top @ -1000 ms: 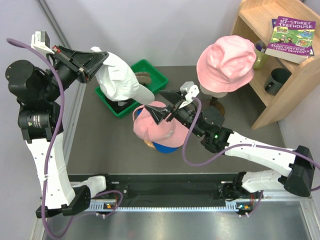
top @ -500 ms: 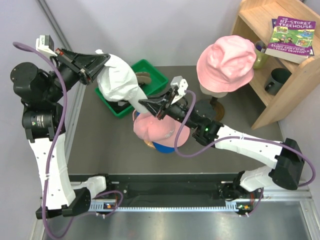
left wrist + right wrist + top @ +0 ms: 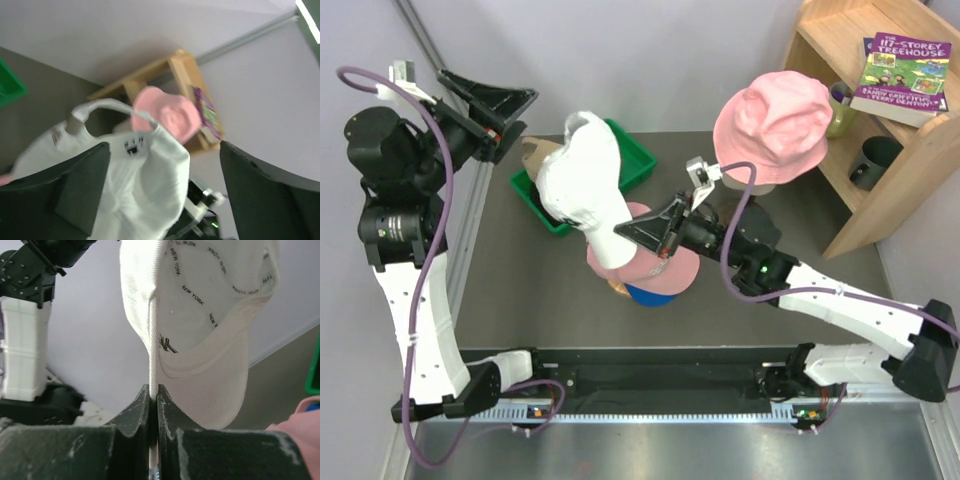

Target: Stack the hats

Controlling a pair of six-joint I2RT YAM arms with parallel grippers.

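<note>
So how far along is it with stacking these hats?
Partly done. A pink cap already sits on a blue cap mid-table. In hand: the right gripper pinches the white cap by its edge, lifted near that stack; the left gripper stands open, clear of it. Left: setting the white cap on top, plus what looks like a tan cap in the green bin.

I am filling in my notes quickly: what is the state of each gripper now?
Left gripper: open, holding nothing.
Right gripper: closed on the white cap.

Left end effector (image 3: 518, 120) gapes wide; right end effector (image 3: 153, 388) pinched closed.
</note>
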